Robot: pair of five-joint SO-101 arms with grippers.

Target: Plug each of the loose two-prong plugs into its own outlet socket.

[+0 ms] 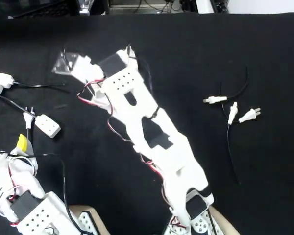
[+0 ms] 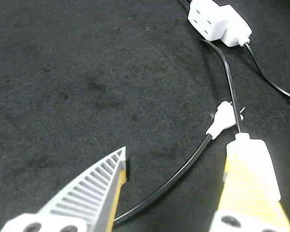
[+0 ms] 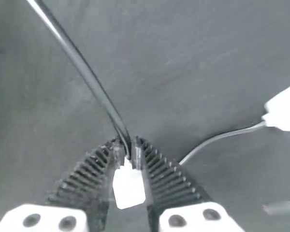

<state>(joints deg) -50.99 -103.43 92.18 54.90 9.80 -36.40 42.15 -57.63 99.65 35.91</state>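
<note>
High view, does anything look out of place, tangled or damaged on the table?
Nothing looks damaged or spilled. Three loose plugs lie bunched at the table's right side, far from the outlet socket at the left. The right gripper clamps a fourth plug.

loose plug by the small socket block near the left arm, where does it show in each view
High view: the loose plug lies near the left edge, just left of the socket block.
Left wrist view: the loose plug lies just beyond the tip of the yellow finger.
Right wrist view: not in it; the held plug between the right fingers is another one.
Shared landmark: the yellow finger, just below the plug in the high view.
</note>
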